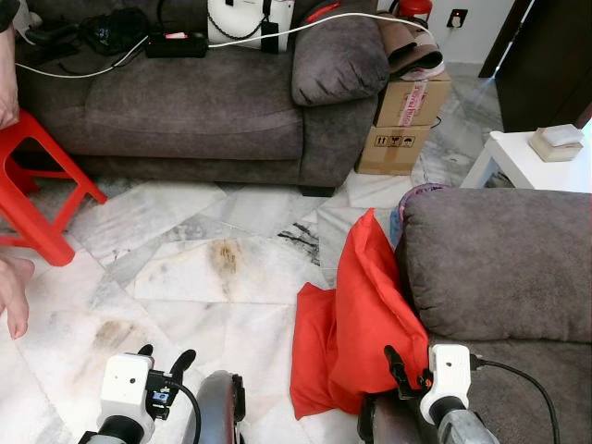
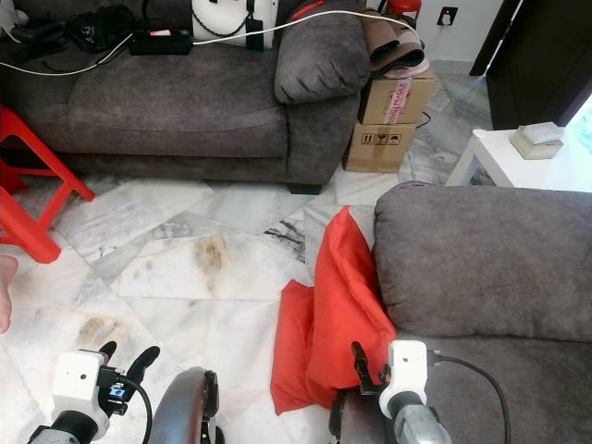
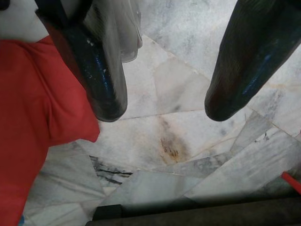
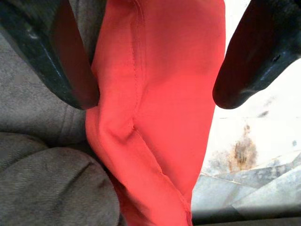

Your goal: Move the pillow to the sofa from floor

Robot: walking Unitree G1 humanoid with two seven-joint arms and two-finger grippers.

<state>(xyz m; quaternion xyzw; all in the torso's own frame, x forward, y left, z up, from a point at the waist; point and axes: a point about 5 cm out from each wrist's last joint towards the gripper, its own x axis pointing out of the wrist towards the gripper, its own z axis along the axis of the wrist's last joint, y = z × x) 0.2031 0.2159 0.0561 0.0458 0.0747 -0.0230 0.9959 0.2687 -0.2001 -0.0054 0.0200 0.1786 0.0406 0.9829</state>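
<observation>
Little readable text; only carton markings.
Upper right of the frame, beside the far sofa, the lower cardboard box point(image 1: 396, 148) bears black handling symbols, seemingly upward arrows and a fragile mark. The upper box point(image 1: 413, 100) carries red-printed tape, its lettering too small to read.

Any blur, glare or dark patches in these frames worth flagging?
Left eye view: sharp, evenly lit, red pillow crisp. Left wrist view: floor sharp, shiny sheen on the near fingers. Right wrist view: fingers soft and out of focus, floor behind washed out.
</observation>
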